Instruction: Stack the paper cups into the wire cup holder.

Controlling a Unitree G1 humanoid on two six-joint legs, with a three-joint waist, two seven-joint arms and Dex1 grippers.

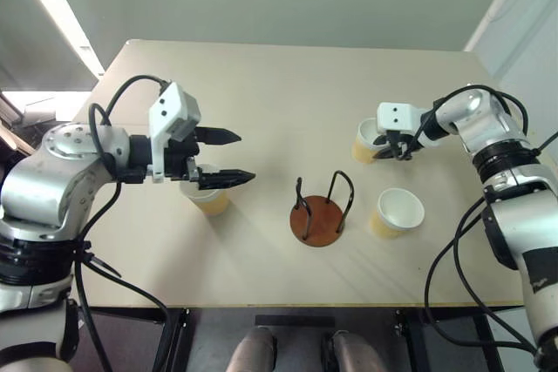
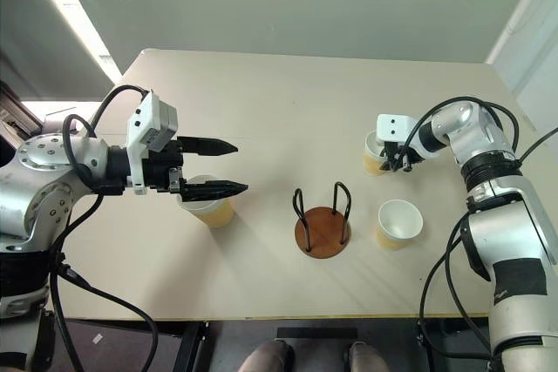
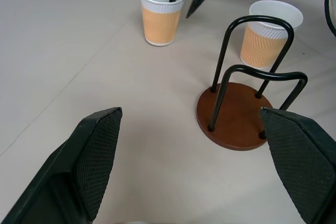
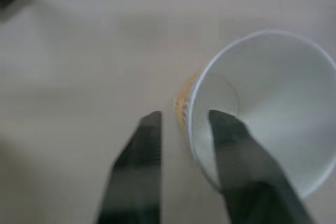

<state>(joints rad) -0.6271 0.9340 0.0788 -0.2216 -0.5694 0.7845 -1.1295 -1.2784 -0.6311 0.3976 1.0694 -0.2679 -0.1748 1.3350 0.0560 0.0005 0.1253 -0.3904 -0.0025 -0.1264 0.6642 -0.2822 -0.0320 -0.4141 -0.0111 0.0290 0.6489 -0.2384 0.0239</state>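
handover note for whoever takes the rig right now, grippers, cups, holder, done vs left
Left gripper: open, empty, hovering over the left cup.
Right gripper: straddling the wall of the far right cup, one finger inside, one outside; a gap is visible between finger and cup wall, so the grip is not confirmed.
Third cup stands upright just right of the wire cup holder.
Done: nothing stacked; holder empty.
Left: all three cups go into the holder.

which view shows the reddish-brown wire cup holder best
The left wrist view: the reddish-brown disc base with two black wire loops sits close, seen side-on and whole. Both eye views show it smaller from above; the right wrist view catches something dark at one corner.
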